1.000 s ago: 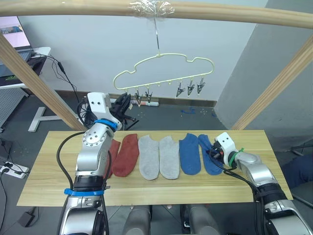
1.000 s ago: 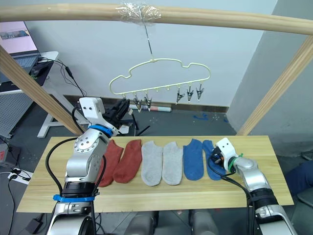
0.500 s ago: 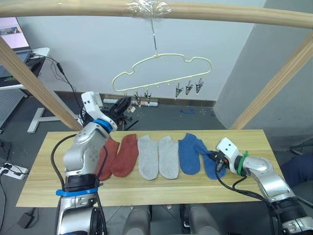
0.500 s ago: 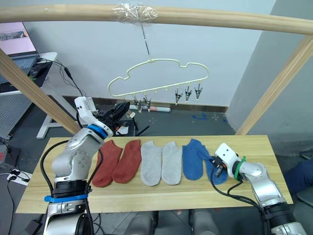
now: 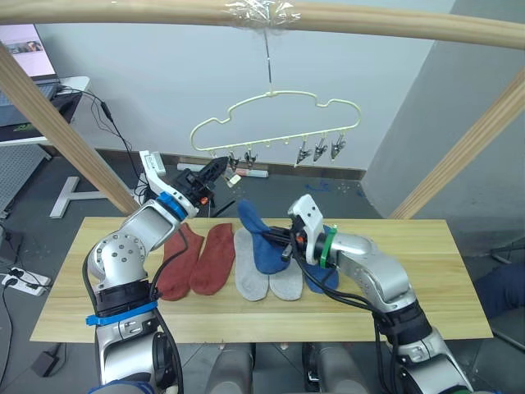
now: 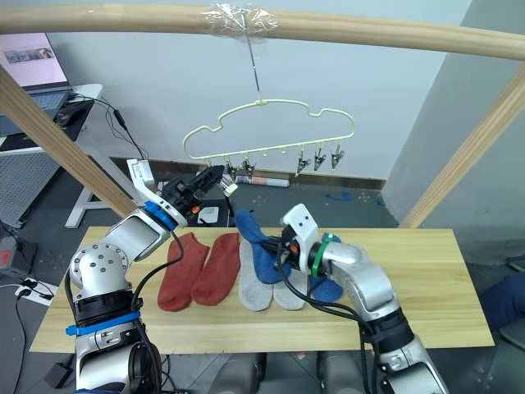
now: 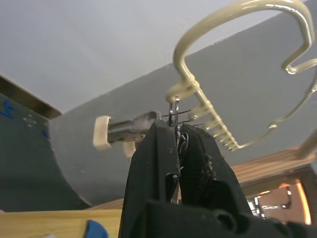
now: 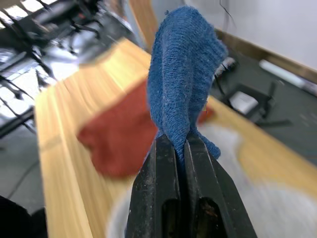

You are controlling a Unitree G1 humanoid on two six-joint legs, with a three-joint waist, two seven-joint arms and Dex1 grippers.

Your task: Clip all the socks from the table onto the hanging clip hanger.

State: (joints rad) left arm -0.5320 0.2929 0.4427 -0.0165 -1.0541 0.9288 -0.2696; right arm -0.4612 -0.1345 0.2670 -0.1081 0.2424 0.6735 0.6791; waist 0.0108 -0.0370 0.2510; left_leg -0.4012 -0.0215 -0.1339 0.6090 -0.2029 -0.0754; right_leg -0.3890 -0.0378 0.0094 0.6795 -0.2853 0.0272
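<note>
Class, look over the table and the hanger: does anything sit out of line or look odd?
One blue sock is off the table, pinched in the right gripper above the grey socks. The other blue sock lies half hidden beneath that arm. The red socks lie in line.

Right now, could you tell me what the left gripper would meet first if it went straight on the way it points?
Almost at once, a metal clip at the left end of the clip hanger. In the wrist view the left gripper has its tips right at that clip, seemingly closed on it, though exact contact is hard to judge.

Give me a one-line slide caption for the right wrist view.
Right gripper shut on a blue sock, held above the table and the rust-red sock.
</note>
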